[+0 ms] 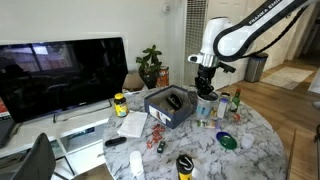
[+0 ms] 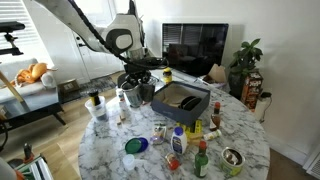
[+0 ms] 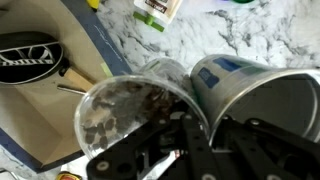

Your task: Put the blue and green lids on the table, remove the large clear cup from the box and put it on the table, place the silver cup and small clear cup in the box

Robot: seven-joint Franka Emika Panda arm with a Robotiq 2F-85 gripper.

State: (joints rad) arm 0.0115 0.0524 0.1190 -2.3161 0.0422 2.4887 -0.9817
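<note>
My gripper point(image 3: 195, 140) is high over the table beside the box point(image 3: 95, 45), a dark navy open box also seen in both exterior views point(image 1: 170, 108) point(image 2: 180, 100). Its fingers straddle the rim of the large clear cup point(image 3: 125, 105) and look closed on its wall. The silver cup point(image 3: 265, 95) stands right against that cup, rims touching. In the exterior views the gripper point(image 1: 204, 92) point(image 2: 131, 88) hides only part of both cups. The green lid point(image 2: 134, 145) point(image 1: 228, 141) and the blue lid point(image 2: 135, 146) lie flat on the marble table, apart from the box.
A black oval object point(image 3: 30, 55) lies inside the box. Several bottles and jars point(image 2: 180, 140) crowd the table's middle, and two more bottles point(image 1: 230, 100) stand close to the gripper. A small bowl point(image 2: 232, 157) sits near the table's edge. A TV point(image 1: 60, 70) and a plant point(image 1: 150, 65) stand behind.
</note>
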